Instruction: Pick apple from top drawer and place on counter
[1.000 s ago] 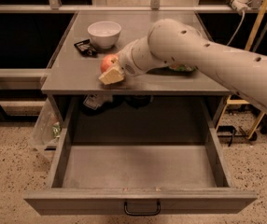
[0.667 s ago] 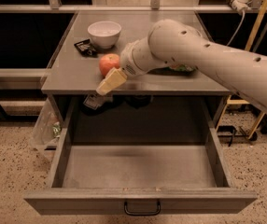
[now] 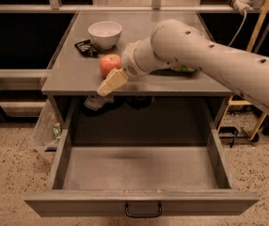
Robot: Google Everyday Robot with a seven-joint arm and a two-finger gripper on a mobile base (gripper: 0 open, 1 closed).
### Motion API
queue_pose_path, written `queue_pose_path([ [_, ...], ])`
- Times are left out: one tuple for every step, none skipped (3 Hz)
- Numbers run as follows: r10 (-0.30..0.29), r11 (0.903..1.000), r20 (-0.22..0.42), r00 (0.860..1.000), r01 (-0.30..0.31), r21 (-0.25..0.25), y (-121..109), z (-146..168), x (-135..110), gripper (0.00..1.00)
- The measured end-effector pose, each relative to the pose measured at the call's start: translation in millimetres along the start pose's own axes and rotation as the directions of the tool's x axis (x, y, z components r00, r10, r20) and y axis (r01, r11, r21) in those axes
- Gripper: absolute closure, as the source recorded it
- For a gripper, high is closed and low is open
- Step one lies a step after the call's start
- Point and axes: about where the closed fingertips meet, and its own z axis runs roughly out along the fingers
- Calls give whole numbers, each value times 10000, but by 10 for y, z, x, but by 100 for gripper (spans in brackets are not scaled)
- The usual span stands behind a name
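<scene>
Grey table [image 3: 68,76] is standing over a pulled-out drawer [image 3: 141,173], with speckled floor all around. Apple [image 3: 110,64] is sitting on the table near the front edge, in front of a white bowl [image 3: 105,33] and beside a dark packet [image 3: 85,47]. Hand [image 3: 110,82] is hovering at that front edge, just below the apple, spread and gripping nothing. Its one visible pale finger is pointing down-left past the edge. Change from a second ago: the finger was lying across the apple's front, and now it is swinging clear while the apple is staying put. Reading: the apple is resting on its own, so release is looking done. Nothing is showing inside the drawer. Task is looking all but finished. What is probably remaining is drawing the arm back without nudging the apple off the edge.
</scene>
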Motion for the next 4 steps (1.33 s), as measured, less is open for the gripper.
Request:
queue_pose_path([
  [-101,9994,196,9998,95,318,-105,-323,-99,0],
  [-351,9962,130,9993,339,797,-236,-780,-248,0],
  [-517,9932,-46,9987,519,1041,-321,-1248,-395,0],
  [-580,9896,-500,9971,640,1287,-371,-1662,-397,0],
])
